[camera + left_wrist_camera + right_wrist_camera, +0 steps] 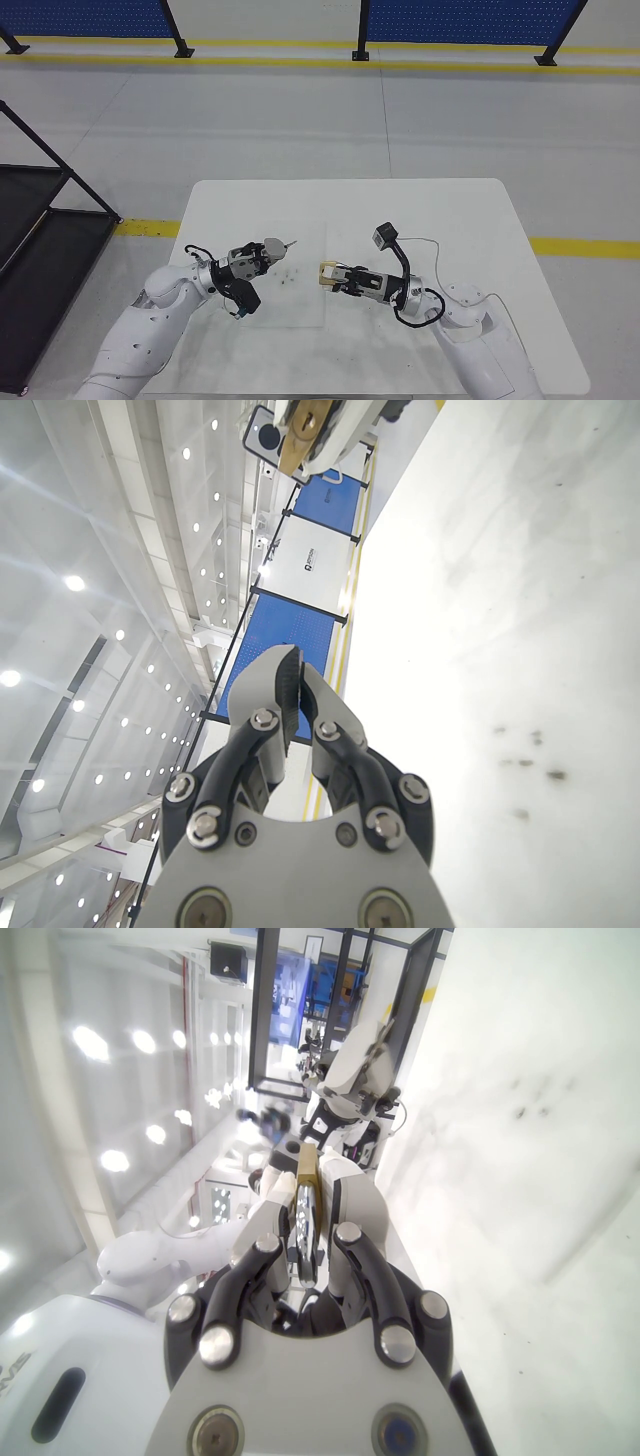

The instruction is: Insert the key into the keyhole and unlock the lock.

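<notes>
Left of the table's middle, my left gripper (277, 246) is shut on a small silver key (289, 243) whose tip points right, toward the lock. In the left wrist view its fingers (280, 680) are pressed together. My right gripper (336, 278) is shut on a brass padlock (326, 274) held well above the table, facing the key. The right wrist view shows the padlock (306, 1183) clamped edge-on between the fingers (350, 1188), with the left gripper (374, 1053) and the key (384, 1034) farther off. A short gap separates key and padlock (299, 430).
The white table (450, 220) carries a thin clear mat (300, 305) under both grippers, with a few small dark marks (288, 278) on it. A black metal rack (40, 230) stands left of the table. Blue barrier panels (460, 20) line the far floor.
</notes>
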